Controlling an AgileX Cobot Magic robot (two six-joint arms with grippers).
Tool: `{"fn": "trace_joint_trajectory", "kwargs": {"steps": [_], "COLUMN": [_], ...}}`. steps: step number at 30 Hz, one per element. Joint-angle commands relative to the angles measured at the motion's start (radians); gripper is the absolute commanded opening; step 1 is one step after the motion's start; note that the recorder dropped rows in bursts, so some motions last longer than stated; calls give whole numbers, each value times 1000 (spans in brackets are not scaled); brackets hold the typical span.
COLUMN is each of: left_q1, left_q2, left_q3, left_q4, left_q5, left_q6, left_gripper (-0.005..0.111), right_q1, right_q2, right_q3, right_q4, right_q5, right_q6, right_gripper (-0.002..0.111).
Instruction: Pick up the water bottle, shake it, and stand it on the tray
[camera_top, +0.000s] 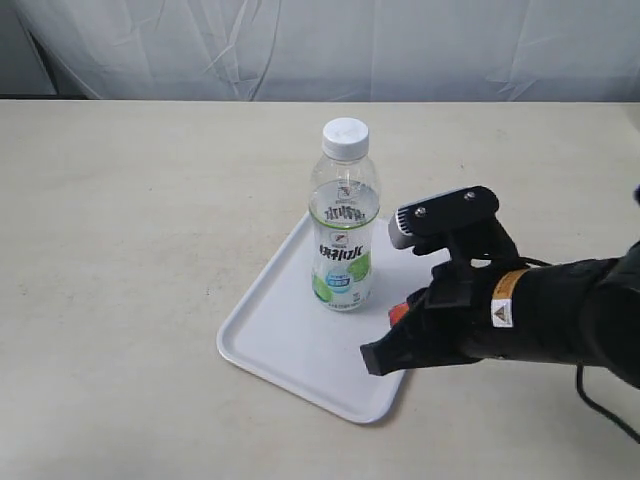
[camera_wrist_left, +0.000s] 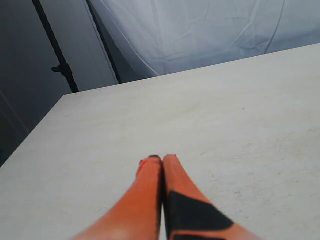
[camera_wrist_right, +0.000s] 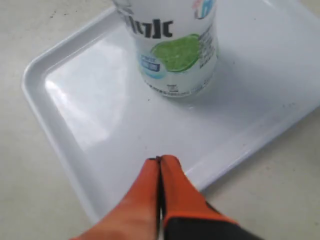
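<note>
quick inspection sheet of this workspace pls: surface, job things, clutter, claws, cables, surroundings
surface: pale beige table, flat, with faint specks
job's things: water bottle stands upright on the tray, cap on
clutter: nothing seen
claws: right claw shut and empty, apart from the bottle, at the tray's edge; left claw shut and empty, over bare table
cables: black cable loops beside the right arm
surroundings: white sheet hangs behind the table; dark stand shows in the left wrist view
</note>
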Motion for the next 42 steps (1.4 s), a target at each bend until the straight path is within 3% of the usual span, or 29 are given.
{"fn": "trace_joint_trajectory", "kwargs": {"steps": [1,3,11,14,19,33,38,42], "left_q1": [1,1,1,1,1,1,1,1], "left_q2": [-4,-4,-4,-4,-4,-4,-4,-4], "left_q3": [2,2,2,2,2,2,2,2], "left_q4": [5,5,5,5,5,5,5,5], "left_q5": [-13,-13,-13,-13,-13,-13,-13,-13], "left_q6": [-8,-8,-8,-8,-8,-8,-8,-8], "left_gripper": [0,0,0,0,0,0,0,0], "right_q1": [17,17,17,17,3,-502,-631,-693], "right_q2": [-209,-297,-426,-436,-601,-1170,-1350,-1365], "right_q3": [7,7,7,7,17,314,389,415], "right_q4": [87,141,135,263,201,302,283,283], "right_q5": [229,313,307,307,238,205,202,195], "right_q6": [0,0,0,-2,-3,-4,-22,-78], "right_gripper": [-1,-1,-1,-1,-1,-1,-1,-1]}}
